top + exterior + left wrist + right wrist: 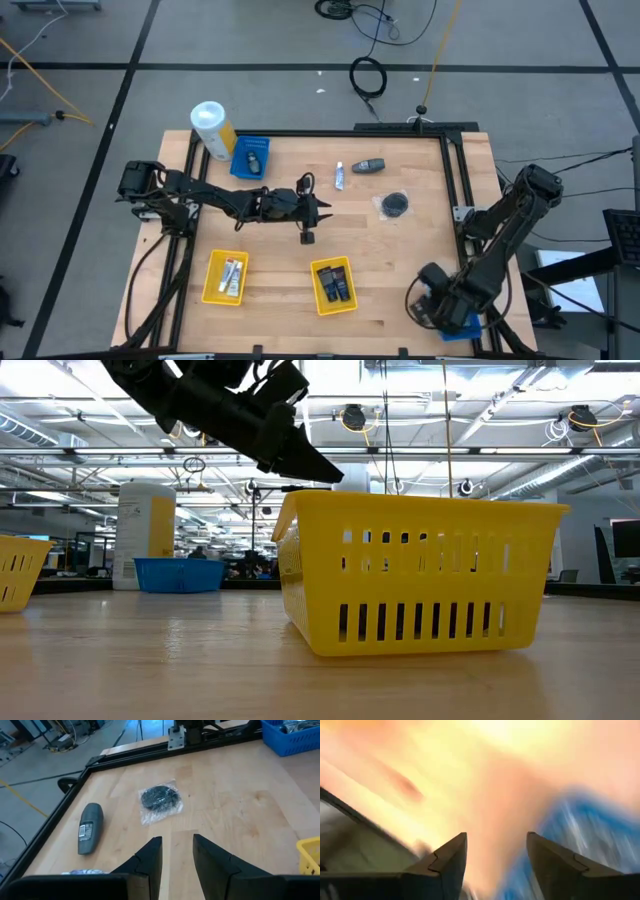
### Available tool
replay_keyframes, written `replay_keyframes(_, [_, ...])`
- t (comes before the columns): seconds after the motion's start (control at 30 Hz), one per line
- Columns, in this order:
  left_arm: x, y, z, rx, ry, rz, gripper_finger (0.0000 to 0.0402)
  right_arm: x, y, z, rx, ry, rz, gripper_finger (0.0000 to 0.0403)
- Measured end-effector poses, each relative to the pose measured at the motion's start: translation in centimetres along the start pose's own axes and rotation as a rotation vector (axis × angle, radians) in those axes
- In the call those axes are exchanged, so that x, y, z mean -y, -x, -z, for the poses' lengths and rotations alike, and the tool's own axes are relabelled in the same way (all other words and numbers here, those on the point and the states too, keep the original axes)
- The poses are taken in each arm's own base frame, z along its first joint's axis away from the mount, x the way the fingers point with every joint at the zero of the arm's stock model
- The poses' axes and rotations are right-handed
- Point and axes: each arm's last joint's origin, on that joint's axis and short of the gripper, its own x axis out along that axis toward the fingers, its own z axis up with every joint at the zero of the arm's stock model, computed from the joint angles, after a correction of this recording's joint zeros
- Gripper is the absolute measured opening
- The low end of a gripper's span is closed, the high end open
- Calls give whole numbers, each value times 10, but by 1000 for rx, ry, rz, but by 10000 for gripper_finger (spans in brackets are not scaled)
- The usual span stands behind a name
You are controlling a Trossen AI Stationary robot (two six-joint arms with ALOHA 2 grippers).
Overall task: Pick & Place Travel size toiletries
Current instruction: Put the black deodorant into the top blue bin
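Three travel size toiletries lie loose on the table's far right part: a thin white tube (339,176), a dark grey bottle (370,165) (90,827) and a black clear-wrapped packet (395,204) (160,798). My left gripper (325,210) (176,840) hovers open above the table's middle, pointing toward the packet, with nothing between its fingers. My right gripper (432,305) (496,837) hangs open at the near right corner, beside a blue tray (462,325); its wrist view is blurred.
A white-and-yellow canister (212,128) and a blue tray (250,157) with an item inside stand at the far left. Two yellow trays (225,276) (333,285) holding items sit near the front edge. A black frame rail (455,170) borders the right side.
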Motion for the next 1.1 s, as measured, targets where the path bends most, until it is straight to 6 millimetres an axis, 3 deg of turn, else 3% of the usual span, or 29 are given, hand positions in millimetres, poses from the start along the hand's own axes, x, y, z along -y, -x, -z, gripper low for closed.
replay_keyframes(0.2, [0,0,-1,11,-13,-2,111,-18,0,-34,730,229,-204,178])
replay_keyframes(0.33, [0,0,-1,13,-37,-2,111,-26,-24,-74,958,365,-166,174])
replay_keyframes(0.43, [0,0,-1,11,-42,0,111,-18,-50,-116,1015,404,-119,178])
replay_keyframes(0.53, [2,0,0,4,-38,15,111,4,-70,-156,986,446,-84,194])
replay_keyframes(0.67, [11,4,12,-6,-52,82,111,39,-80,-198,932,464,-69,235])
replay_keyframes(0.87, [26,11,37,-63,-18,125,111,76,-70,-251,938,708,-64,302])
replay_keyframes(1.1, [37,17,50,-109,62,120,111,114,-42,-308,1010,893,13,326])
